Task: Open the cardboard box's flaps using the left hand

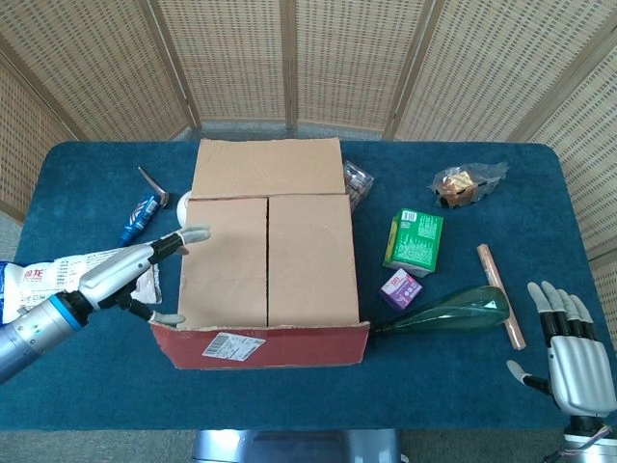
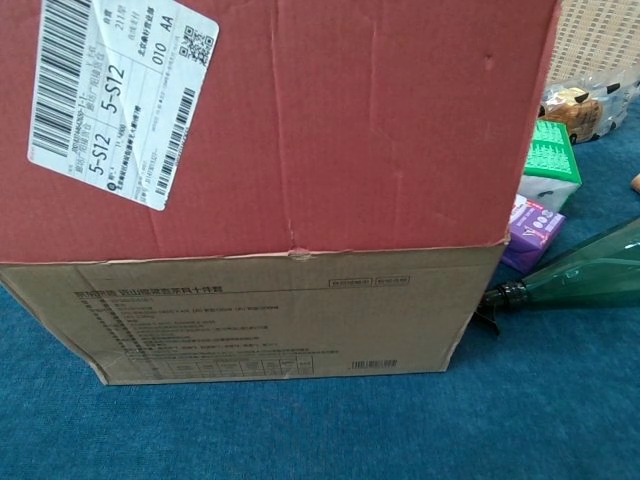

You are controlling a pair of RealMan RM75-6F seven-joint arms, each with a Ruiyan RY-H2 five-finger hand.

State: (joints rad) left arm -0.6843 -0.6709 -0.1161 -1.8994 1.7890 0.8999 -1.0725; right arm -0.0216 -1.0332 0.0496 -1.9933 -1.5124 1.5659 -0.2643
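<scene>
The cardboard box (image 1: pixel 267 260) stands mid-table. Its back flap (image 1: pixel 267 167) lies folded open, and two tan inner flaps meet at a seam (image 1: pixel 267 246), closed. The red front flap (image 1: pixel 260 344) with a white label leans toward me and fills the chest view (image 2: pixel 300 130) above the box wall (image 2: pixel 270 310). My left hand (image 1: pixel 120 275) is at the box's left side with its fingers stretched out. A fingertip (image 1: pixel 196 233) touches the left inner flap's edge, and the hand holds nothing. My right hand (image 1: pixel 576 362) hovers open at the table's front right. The chest view shows neither hand.
Right of the box are a green carton (image 1: pixel 415 241), a small purple box (image 1: pixel 401 287), a green glass bottle (image 1: pixel 453 311), a brown stick (image 1: pixel 500 282) and a snack bag (image 1: pixel 466 183). To its left lie a white packet (image 1: pixel 48 280), a blue tube (image 1: pixel 141 217) and a metal tool (image 1: pixel 152 180).
</scene>
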